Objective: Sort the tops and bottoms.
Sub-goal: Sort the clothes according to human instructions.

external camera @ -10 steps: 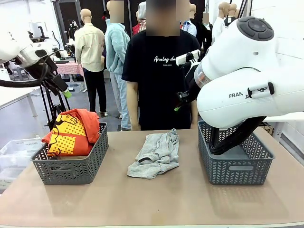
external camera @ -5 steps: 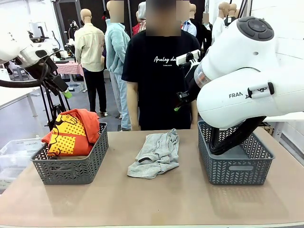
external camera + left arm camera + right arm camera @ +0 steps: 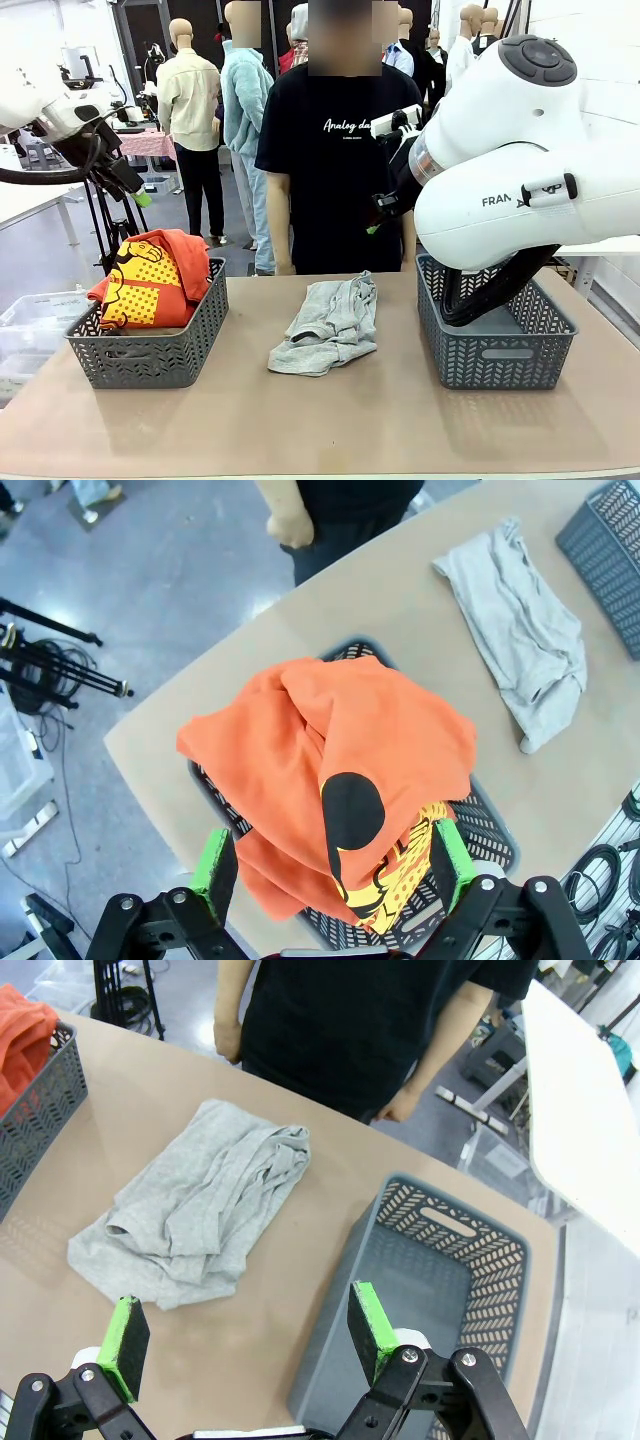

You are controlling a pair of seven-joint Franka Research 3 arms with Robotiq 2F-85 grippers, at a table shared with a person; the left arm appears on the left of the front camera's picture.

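Garment (image 3: 330, 745), orange-red, under left claw (image 3: 331, 865)

Right basket (image 3: 500, 360) partly behind the right arm (image 3: 520, 170) — left basket (image 3: 492, 832) mostly under orange-red garment (image 3: 350, 740)

Two baskets (image 3: 140, 355) (image 3: 495, 350), two garments (image 3: 150, 285) (image 3: 330, 325), one person (image 3: 335, 170), one table (image 3: 350, 430).
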